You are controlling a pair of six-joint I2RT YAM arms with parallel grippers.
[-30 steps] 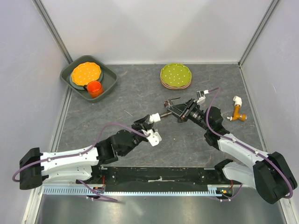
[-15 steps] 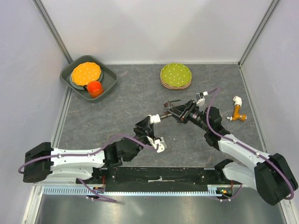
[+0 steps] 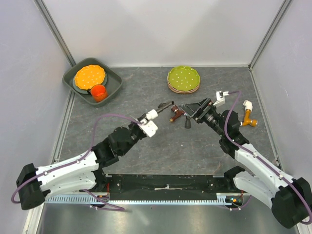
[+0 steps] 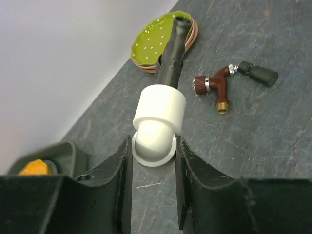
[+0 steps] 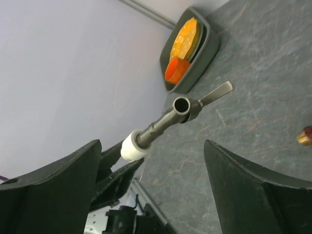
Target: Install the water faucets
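Grey stone-patterned surface fills the floor of a white-walled booth, with both arms reaching out over it from the near edge. Nearest to me, the left hand is closed tight on a white elbow fitting, one finger on each side of its round base. It holds the fitting up off the surface. A dark grey tap sticks out of the elbow's collar and points away toward the far wall. From where I stand the tap looks pushed home in the collar, so I would count that joint as made or very nearly made, though how deep it sits is hidden. A little farther out, the right hand stands wide open with nothing in it, its fingers well apart and facing the open end of the dark tap without touching it. Just beside it a reddish-brown tap lies loose on the surface, joined to a dark grey elbow fitting, so that one looks done. Off by the right wall lies an orange tap with a white piece on its end. Beyond sit the green dotted plates and, in the far left corner, a grey tray with an orange cup.
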